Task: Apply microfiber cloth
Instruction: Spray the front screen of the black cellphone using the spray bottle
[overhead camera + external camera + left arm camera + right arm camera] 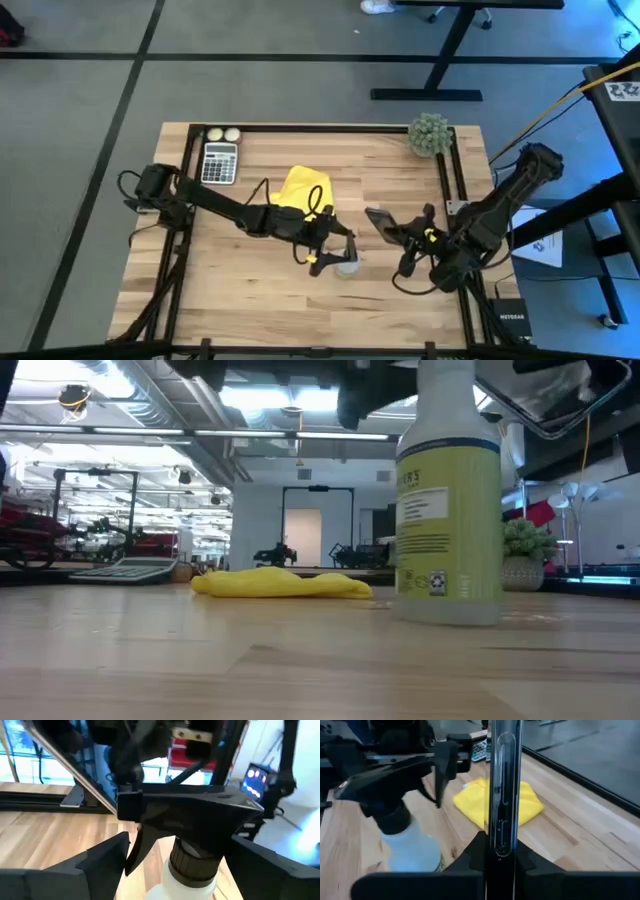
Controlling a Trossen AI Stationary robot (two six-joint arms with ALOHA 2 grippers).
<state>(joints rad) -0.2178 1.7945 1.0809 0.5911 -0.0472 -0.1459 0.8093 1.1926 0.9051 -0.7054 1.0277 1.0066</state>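
Yellow microfiber cloth [304, 188] lies bunched mid-table, behind the spray bottle [449, 490]. Left gripper [336, 250] straddles the bottle's trigger head, fingers spread either side. Right gripper [408, 236] clamps the black phone [381, 223]. Best release the bottle upright, then reach for the cloth.

We record grey carpet floor [300, 90] crossed by dark seam lines [130, 80] on all sides of the wooden table [260, 290]. Beyond the table's far edge stands a black desk leg [440, 70] with a flat foot. In the low view, ceiling strip lights [290, 398] glow over a white wall with a doorway [302, 532].
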